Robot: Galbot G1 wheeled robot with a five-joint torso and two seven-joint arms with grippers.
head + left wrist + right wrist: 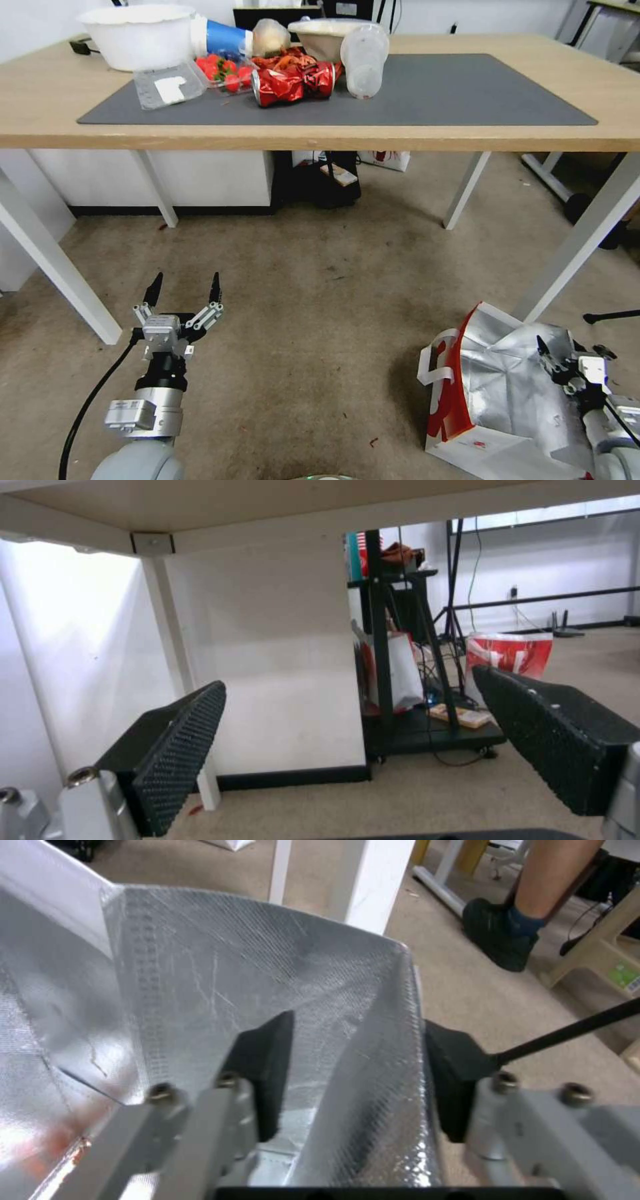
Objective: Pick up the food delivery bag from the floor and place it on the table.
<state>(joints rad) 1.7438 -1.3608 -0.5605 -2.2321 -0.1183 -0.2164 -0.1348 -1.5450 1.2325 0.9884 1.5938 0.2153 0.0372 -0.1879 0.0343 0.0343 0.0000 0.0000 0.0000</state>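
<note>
The food delivery bag (pixel 497 393) stands on the floor (pixel 320 320) at the robot's near right, mouth open and foil lining showing, just beside a white table leg (pixel 580 240). The right gripper (pixel 563 360) straddles the bag's right-hand wall: in the right wrist view one finger (pixel 263 1065) sits inside against the foil and the other outside, spread with the wall (pixel 387 1050) between them and not pressed on it. To the near left, the left gripper (pixel 185 288) hangs over bare carpet, fingers spread and holding nothing, close to another white leg (pixel 57 267). Open carpet stretches between the arms and on under the table (pixel 467 130). Its front edge crosses the view farther off; the dark mat (pixel 440 90) has free room on its right half, with a crushed red can (pixel 293 83) and containers (pixel 363 60) crowding the left.
</note>
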